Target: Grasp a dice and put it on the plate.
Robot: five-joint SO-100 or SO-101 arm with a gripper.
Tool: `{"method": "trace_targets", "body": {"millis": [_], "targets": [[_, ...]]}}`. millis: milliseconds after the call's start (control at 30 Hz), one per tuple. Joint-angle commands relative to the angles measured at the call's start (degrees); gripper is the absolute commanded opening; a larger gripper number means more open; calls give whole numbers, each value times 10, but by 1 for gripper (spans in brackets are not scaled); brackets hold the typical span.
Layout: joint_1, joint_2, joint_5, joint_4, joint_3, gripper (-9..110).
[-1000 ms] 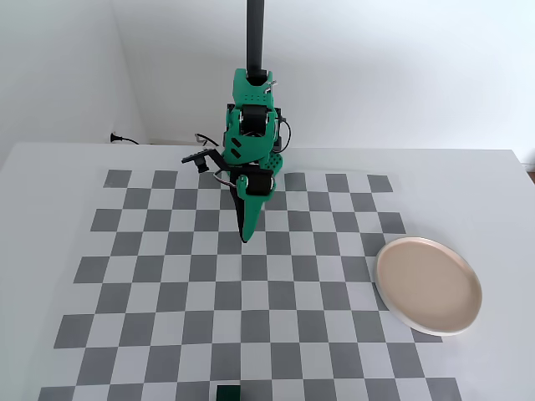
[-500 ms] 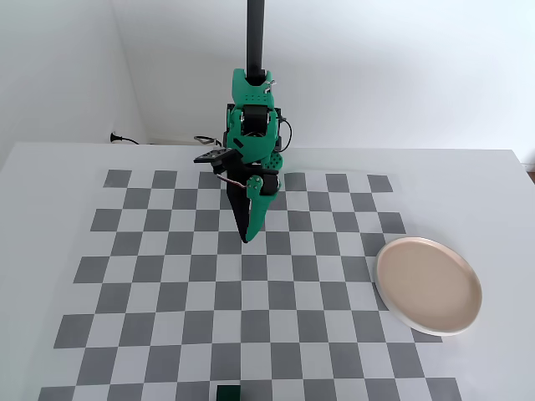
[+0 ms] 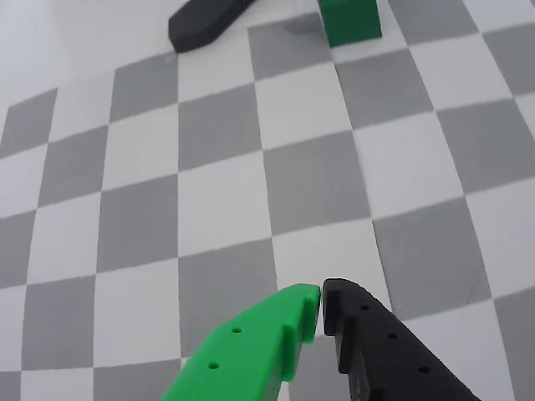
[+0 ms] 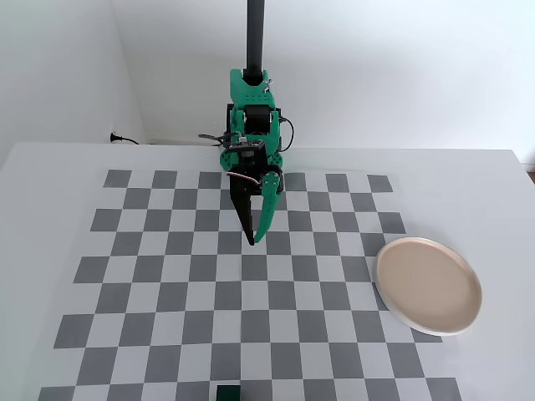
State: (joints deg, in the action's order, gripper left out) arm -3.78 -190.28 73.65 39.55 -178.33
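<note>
The dice (image 4: 227,393) is a small dark green cube at the bottom edge of the fixed view, on the near side of the checkerboard. In the wrist view the dice (image 3: 349,21) sits at the top edge, far ahead of the fingers. My gripper (image 4: 253,238) points down over the board's middle rows, well away from the dice and the plate. In the wrist view my gripper (image 3: 322,292) shows a green finger and a black finger with tips touching, holding nothing. The beige-pink plate (image 4: 428,286) lies at the right of the board and has nothing on it.
A dark tapered object (image 3: 205,21) lies just left of the dice in the wrist view. The arm's base and a black post (image 4: 255,38) stand at the back of the board. The checkerboard mat (image 4: 167,284) covers the white table.
</note>
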Motion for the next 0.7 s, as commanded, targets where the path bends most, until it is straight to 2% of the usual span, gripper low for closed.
{"method": "trace_targets", "body": {"millis": [0, 67, 400, 667], "targets": [[-1, -9, 42, -35, 12, 3], [0, -9, 54, -42, 12, 8], [17, 23, 77, -101, 18, 10], [30, 192, 62, -163, 114, 18]]}}
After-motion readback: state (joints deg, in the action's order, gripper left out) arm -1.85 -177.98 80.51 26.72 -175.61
